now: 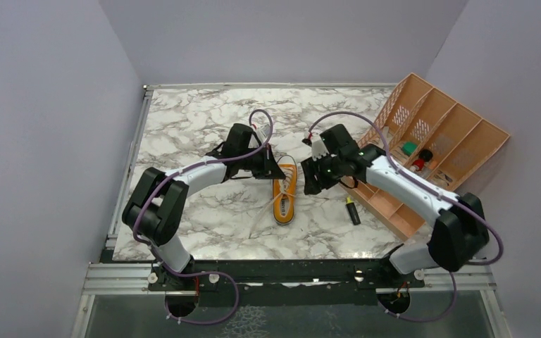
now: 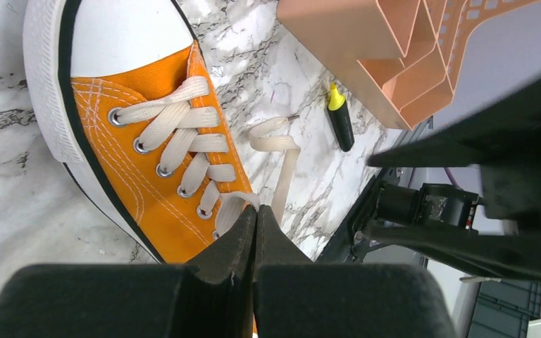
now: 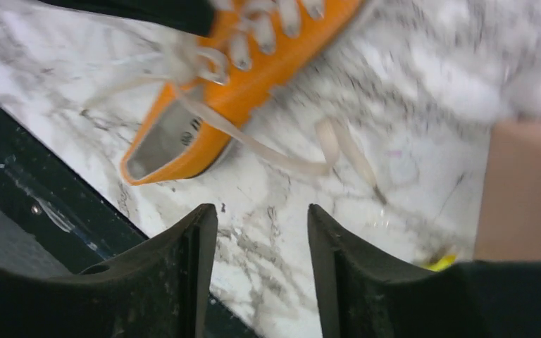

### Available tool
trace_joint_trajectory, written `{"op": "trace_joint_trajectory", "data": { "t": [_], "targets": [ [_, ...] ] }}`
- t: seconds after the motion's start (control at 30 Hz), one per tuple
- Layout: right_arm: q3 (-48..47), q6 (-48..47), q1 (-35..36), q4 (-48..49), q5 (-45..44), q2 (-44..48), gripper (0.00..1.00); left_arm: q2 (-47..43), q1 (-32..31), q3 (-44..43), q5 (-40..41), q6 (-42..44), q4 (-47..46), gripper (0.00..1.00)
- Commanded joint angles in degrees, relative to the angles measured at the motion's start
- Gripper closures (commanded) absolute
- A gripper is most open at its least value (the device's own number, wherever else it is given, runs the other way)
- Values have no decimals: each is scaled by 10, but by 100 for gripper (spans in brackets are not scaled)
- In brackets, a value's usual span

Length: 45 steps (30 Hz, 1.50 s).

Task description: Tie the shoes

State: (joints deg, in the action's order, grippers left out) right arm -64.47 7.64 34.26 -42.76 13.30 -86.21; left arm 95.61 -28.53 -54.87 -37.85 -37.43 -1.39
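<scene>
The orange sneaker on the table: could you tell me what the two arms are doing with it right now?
The left gripper is shut at the top eyelets of the sneaker, apparently pinching one white lace. The right gripper is open, hovering over the marble table beside the shoe and holding nothing. The other lace end lies loose on the table on that side, and no bow is tied yet.

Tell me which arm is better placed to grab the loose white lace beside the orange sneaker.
Right: the right claw is open above the marble table, the loose white lace lying just ahead. The left claw is shut at the top eyelets of the orange canvas sneaker.
</scene>
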Motion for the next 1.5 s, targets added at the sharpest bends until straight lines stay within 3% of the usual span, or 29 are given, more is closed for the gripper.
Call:
{"op": "trace_joint_trajectory", "data": {
  "t": [0.0,0.1,0.17,0.33,0.97,1.13,1.23,1.37,1.47],
  "targets": [
    [98,-158,4,203,124,81,49,-28,12,0,-2,15,11,100],
    [145,-232,0,309,183,90,55,-34,18,0,-8,16,13,100],
    [155,-290,0,332,238,80,58,-36,20,0,-14,16,13,100],
    [130,-330,0,349,305,-1,66,-36,21,1,-20,16,26,100],
    [165,-308,0,388,262,-10,78,-55,24,9,-28,10,25,100],
    [168,-303,0,392,237,-8,87,-61,26,9,-35,8,25,100],
    [170,-296,-1,393,218,-4,98,-61,26,10,-39,10,28,100],
    [140,-239,0,338,205,-3,99,-69,26,15,-40,11,30,100],
    [101,-136,0,267,217,-14,100,-80,25,23,-46,13,33,100]
  ]
}}
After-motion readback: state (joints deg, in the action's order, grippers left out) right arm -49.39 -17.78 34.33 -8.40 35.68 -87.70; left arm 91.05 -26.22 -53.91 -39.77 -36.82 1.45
